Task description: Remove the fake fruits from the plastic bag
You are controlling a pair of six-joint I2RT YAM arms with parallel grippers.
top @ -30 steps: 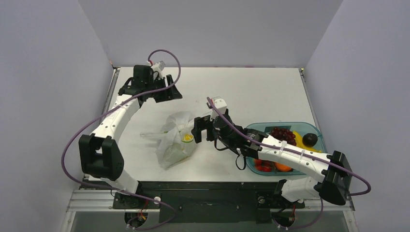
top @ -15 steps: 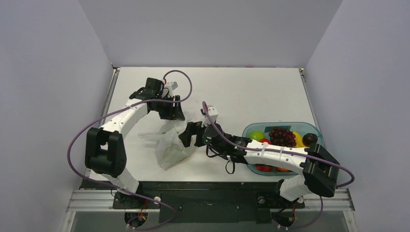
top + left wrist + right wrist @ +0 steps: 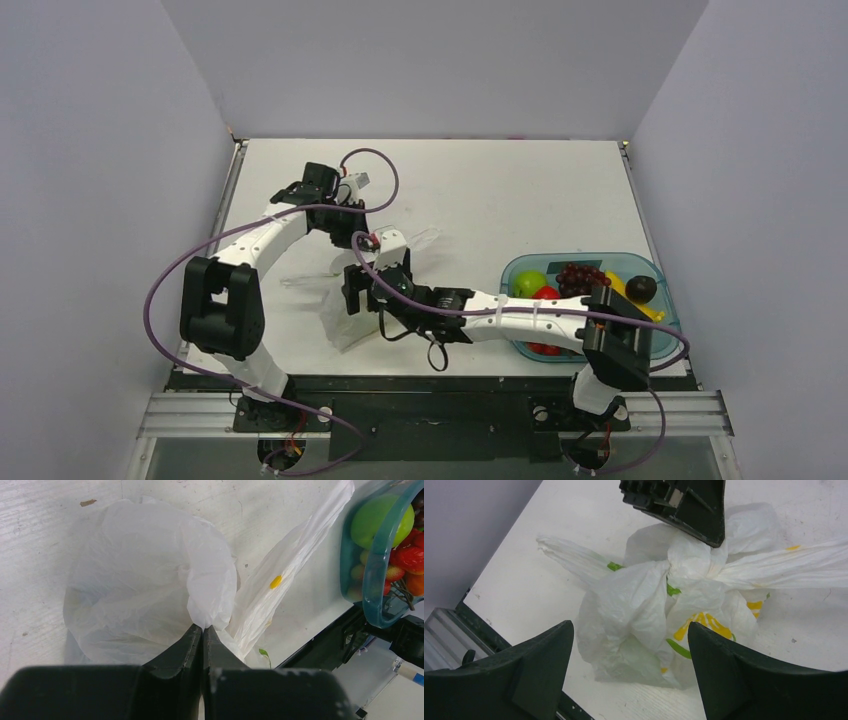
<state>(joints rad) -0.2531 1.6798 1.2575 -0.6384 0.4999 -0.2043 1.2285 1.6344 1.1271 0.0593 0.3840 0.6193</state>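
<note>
The plastic bag (image 3: 345, 335) lies crumpled on the left half of the desk, toward the near edge. The left gripper (image 3: 202, 628) has its jaws pressed together on a fold of film at the gathered neck, w/ nothing but plastic between them. The right gripper (image 3: 629, 630) hangs over the bag w/ jaws spread wide. In its wrist view one finger sits either side of the bag's body, w/ no contact that I can see.

Key relation: the bag sits straight below and ahead of the R jaws, btw the two fingers, w/ the L pinch at its far end. Its long axis runs approx. far-to-near, neck and mouth toward the far edge and the fuller closed bottom toward the near edge. The handles (image 3: 804, 565) trail off sideways, one to the left edge, one to the right. L is the nearer arm — it's touching; R is just above.

The teal tray (image 3: 590, 256) by the near-right corner holds fake fruits (image 3: 545, 293), incl. a green apple (image 3: 530, 282) and grapes (image 3: 580, 275). Whether any fruit is in the bag can't be told — the yellow showing through looks like print. My guess: R goes in at the neck end, or takes the bottom to tip it.
</note>
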